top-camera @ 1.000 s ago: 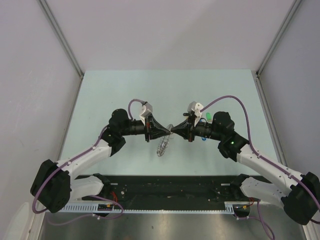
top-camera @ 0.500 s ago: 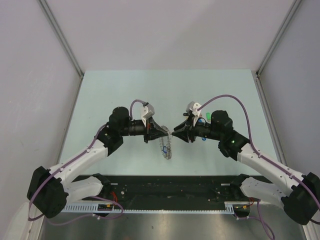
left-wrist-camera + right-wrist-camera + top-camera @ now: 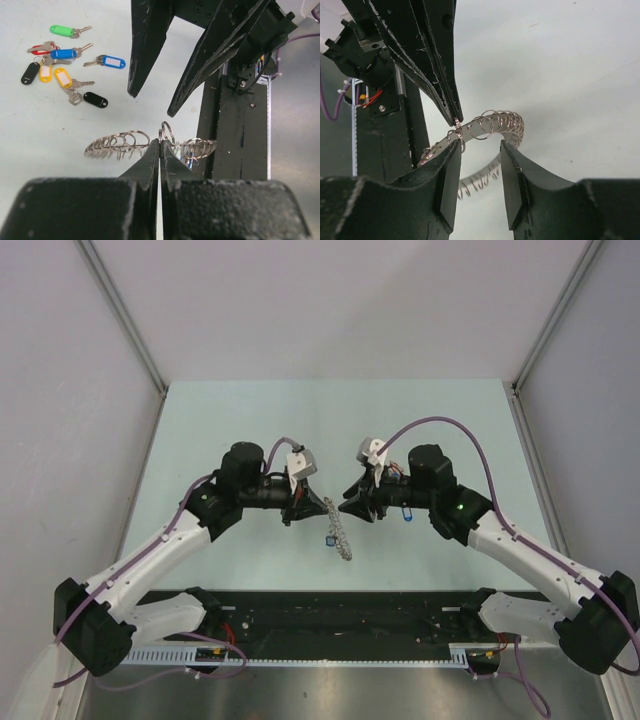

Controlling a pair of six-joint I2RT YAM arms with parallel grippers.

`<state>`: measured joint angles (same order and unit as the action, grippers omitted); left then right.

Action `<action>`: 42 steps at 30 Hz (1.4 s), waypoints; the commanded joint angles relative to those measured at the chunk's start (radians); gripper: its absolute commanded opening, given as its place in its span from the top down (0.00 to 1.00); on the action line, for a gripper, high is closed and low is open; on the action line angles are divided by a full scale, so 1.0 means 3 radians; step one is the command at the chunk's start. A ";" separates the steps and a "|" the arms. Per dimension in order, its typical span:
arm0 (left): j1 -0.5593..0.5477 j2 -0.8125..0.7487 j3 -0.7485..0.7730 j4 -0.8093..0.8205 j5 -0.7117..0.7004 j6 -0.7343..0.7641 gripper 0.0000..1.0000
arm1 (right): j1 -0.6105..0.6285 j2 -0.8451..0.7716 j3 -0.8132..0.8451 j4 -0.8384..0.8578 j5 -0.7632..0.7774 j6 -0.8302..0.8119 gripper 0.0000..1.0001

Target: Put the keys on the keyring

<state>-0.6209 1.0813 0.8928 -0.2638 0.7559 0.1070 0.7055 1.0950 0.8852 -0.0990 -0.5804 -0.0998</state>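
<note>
The keyring (image 3: pixel 117 145) is a flat metal band carrying several small split rings. My left gripper (image 3: pixel 160 142) is shut on one small ring at the band's top, so the keyring (image 3: pixel 343 540) hangs below its tip (image 3: pixel 327 508). In the right wrist view the keyring (image 3: pixel 495 122) curves just beyond my right gripper (image 3: pixel 480 147), which stands open, its left pad close to the band and nothing clamped. My right gripper (image 3: pixel 344 507) faces the left one tip to tip. The keys (image 3: pixel 65 65), with coloured tags, lie loose on the table; from above only a blue one (image 3: pixel 406 513) shows by the right arm.
A black rail (image 3: pixel 235 125) runs along the table's near edge, just below the two grippers. The pale green table (image 3: pixel 250 420) is walled by grey panels on three sides. Purple cables loop over both wrists.
My right gripper has opened and let go of the keyring. My left gripper has stayed shut on it, and the keyring now hangs lower from the left tip alone.
</note>
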 commanded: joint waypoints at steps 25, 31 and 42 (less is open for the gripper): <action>-0.0134 -0.0010 0.0261 -0.0174 0.0119 0.0144 1.00 | 0.0138 0.0471 0.0276 0.0074 -0.0448 -0.0199 0.85; -0.0129 -0.0254 0.0088 0.0085 -0.0111 -0.0019 0.68 | 0.0128 0.0390 0.0271 0.0105 -0.0453 -0.0174 1.00; 0.0147 -0.1109 -0.0910 0.1711 -0.0362 -0.0913 0.45 | -0.0071 0.0052 -0.0056 0.0984 -0.0693 0.0316 1.00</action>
<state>-0.6106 0.7872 0.6949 0.0074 0.6582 -0.0319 0.7017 1.1728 0.8951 -0.0029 -0.7315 -0.0837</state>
